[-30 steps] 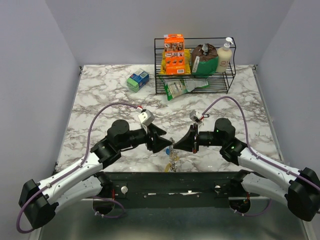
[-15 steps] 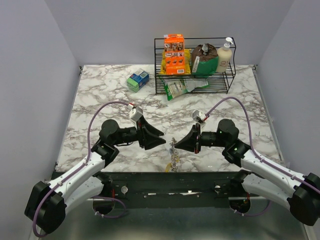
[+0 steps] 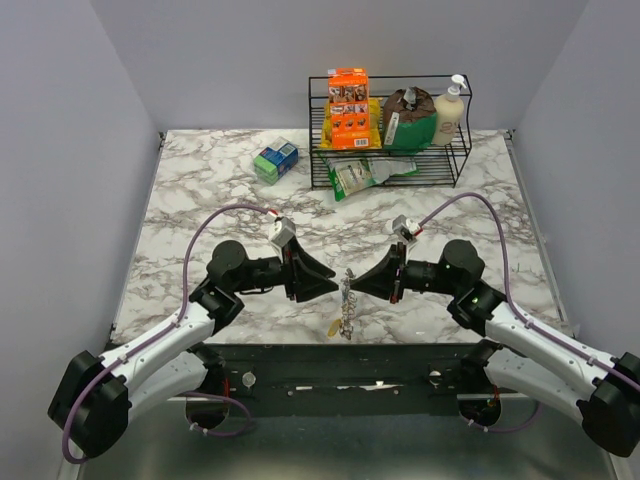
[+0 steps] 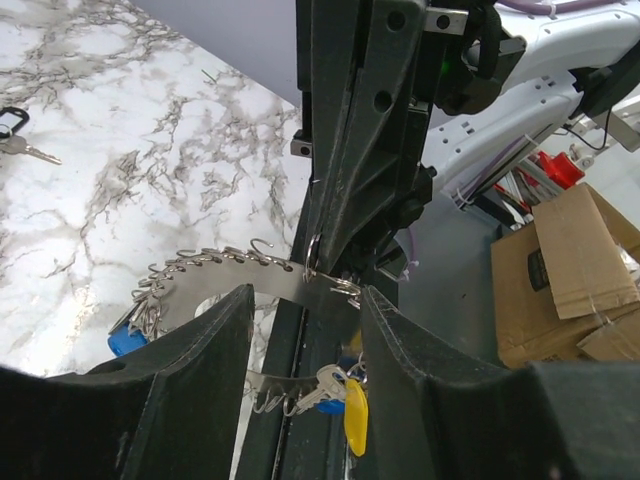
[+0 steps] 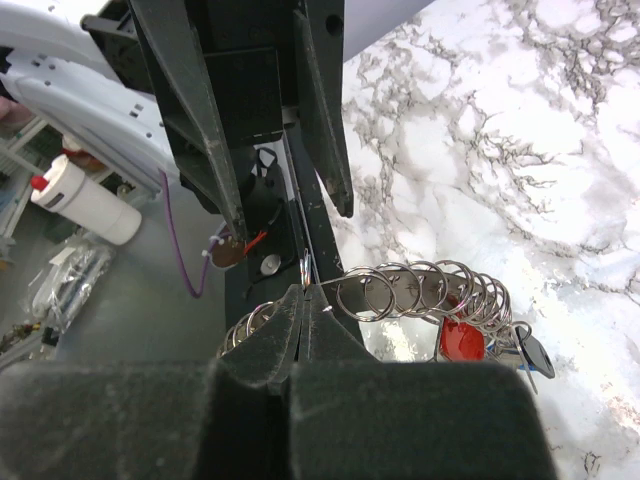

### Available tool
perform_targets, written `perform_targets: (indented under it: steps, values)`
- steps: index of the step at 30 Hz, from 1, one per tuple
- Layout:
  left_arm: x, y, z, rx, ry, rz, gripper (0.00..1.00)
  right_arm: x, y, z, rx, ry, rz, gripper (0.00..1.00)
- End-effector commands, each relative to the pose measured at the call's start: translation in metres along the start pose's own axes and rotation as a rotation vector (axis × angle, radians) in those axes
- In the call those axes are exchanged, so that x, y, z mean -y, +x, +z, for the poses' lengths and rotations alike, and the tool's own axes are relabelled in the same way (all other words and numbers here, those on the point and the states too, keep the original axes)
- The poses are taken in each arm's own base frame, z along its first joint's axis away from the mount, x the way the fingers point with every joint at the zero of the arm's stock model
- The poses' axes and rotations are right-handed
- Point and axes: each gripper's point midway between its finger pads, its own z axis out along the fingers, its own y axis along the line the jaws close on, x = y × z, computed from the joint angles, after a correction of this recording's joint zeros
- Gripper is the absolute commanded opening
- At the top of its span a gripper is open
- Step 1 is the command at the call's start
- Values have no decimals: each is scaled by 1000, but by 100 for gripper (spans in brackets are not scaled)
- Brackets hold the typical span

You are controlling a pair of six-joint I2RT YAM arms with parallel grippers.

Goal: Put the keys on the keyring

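While the right gripper [image 3: 353, 285] pinched the keyring [image 3: 347, 300] with its jaws pressed together, the loop hung at the near edge of the marble table [image 3: 220, 190], midway between the two arms. From it dangled the keys [image 4: 352, 410], with yellow, blue and red heads. The left gripper [image 3: 334, 286] faced the loop from the left, jaws spread, gripping nothing.

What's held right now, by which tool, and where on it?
The right tool pinches the keyring at its upper end. The left tool is open, holding nothing.
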Motion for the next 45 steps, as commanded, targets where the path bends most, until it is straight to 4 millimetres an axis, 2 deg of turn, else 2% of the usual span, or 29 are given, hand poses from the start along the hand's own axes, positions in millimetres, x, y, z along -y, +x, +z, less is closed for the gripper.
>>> perform_targets:
  steps: [1,8,13,21,23,29,32,33,41,44,45]
  values:
    - [-4,-11,2,50,-20,49,55,-12,-34,0,117,-6,-36,0]
    - [-2,-11,10,42,4,41,52,-13,-34,1,115,-21,-34,1]
    - [0,-8,21,17,28,34,47,-14,-33,1,115,-25,-34,1]
    - [7,-15,27,38,58,55,46,-12,-31,0,107,-18,-35,1]
    - [8,-18,28,40,62,61,43,-12,-31,0,106,-18,-36,1]
    - [7,-15,31,20,66,57,25,-12,-29,-1,104,-18,-37,1]
    - [8,-13,32,6,77,58,11,-12,-30,-1,107,-18,-37,1]
    - [7,-12,32,-1,76,55,1,-13,-30,-1,108,-17,-38,1]
    - [6,-11,29,-10,36,86,0,-11,-31,-2,112,1,-35,1]
    - [5,-10,25,-23,3,110,0,-9,-32,-3,115,14,-45,8]
    - [3,-8,24,-37,-21,108,0,-9,-32,-4,112,17,-46,13]
